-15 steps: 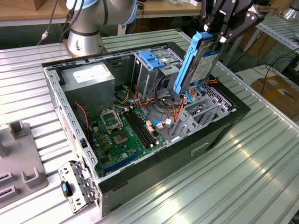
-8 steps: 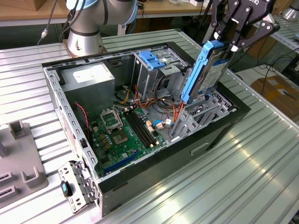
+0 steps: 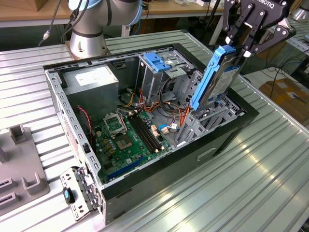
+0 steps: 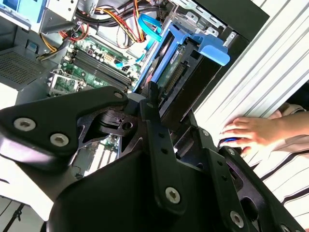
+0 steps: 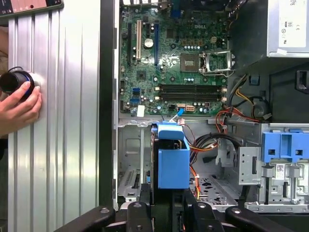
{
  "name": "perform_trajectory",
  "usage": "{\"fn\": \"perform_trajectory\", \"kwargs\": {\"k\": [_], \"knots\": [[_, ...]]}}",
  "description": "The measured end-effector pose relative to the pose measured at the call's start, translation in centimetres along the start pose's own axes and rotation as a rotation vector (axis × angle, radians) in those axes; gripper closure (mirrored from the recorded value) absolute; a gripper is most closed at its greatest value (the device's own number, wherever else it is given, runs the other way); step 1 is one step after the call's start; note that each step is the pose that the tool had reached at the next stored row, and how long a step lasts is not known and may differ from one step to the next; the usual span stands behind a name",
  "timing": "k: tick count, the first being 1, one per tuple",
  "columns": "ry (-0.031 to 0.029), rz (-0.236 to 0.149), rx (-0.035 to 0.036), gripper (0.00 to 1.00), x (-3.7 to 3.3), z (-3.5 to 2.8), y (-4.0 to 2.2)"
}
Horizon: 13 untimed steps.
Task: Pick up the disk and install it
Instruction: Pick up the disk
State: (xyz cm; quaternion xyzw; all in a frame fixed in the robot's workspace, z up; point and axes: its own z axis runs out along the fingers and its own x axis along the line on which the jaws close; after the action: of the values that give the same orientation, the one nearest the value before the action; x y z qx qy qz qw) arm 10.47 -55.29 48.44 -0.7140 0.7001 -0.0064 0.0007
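Observation:
The disk [image 3: 218,79], a silver drive in a blue plastic rail frame, hangs on edge and tilted over the drive bay at the exterior view's right end of the open computer case [image 3: 227,140]. My gripper [image 3: 236,48] is shut on its upper end, one black finger on each side. In the first wrist view the disk [image 5: 173,162] is seen end-on below my gripper [image 5: 166,195], above the empty metal bay [image 5: 130,164]. The disk [image 4: 181,65] also appears beyond my fingers [image 4: 153,104] in the second wrist view.
Inside the case are the motherboard [image 3: 128,137], a grey power-supply box [image 3: 91,79], loose cables [image 3: 169,104] and a drive cage with a blue bracket [image 3: 159,60]. A person's hand [image 5: 19,104] rests on a black knob on the ribbed table beside the case. A grey fixture [image 3: 19,164] lies at the exterior view's left.

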Motion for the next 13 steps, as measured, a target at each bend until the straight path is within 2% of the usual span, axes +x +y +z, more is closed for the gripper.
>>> {"fn": "perform_trajectory", "kwargs": {"k": [13], "knots": [[-0.0001,0.000,0.0000,0.65,0.01,-2.17,-0.02]]}}
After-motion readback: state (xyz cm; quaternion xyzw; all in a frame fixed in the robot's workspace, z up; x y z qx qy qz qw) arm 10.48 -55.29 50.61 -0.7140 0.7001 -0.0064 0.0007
